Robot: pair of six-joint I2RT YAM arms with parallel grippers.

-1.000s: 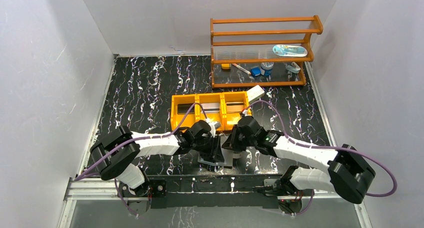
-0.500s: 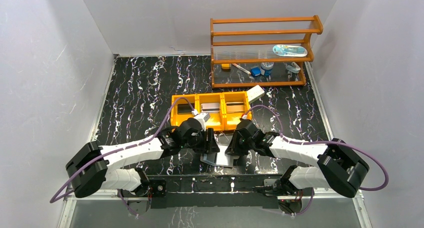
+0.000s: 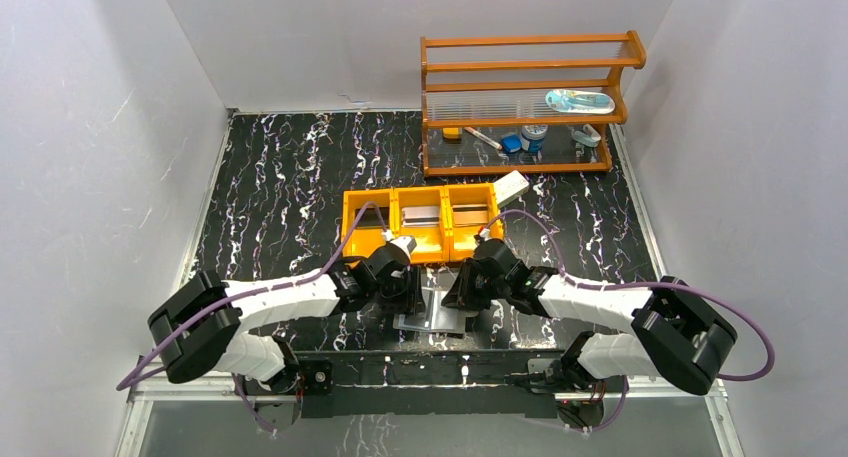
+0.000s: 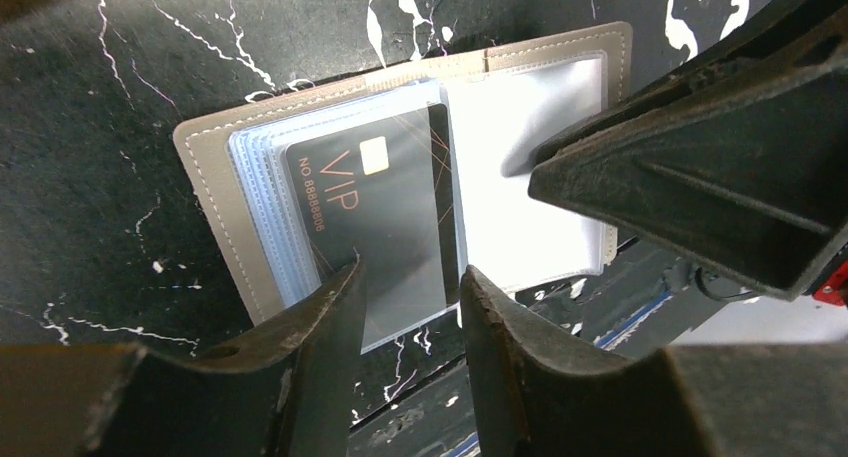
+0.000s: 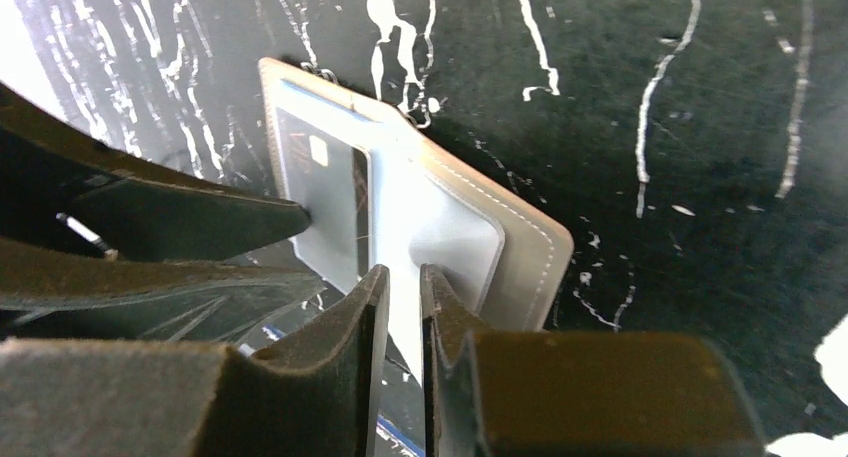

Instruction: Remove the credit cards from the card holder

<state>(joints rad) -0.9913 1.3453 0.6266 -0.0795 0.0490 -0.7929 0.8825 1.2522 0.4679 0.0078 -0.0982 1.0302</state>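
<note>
Lying open at lower centre of the top view, the card holder [image 3: 440, 317] shows a dark card [image 4: 385, 217]. The left tool [image 4: 410, 287], slightly open, straddles that card's edge; the right tool [image 5: 400, 282] is opening at the holder's page.

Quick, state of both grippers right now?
Left gripper: open, straddling the VIP card at its near edge.
Right gripper: slightly open, tips at the card holder; a grip cannot be told.
</note>
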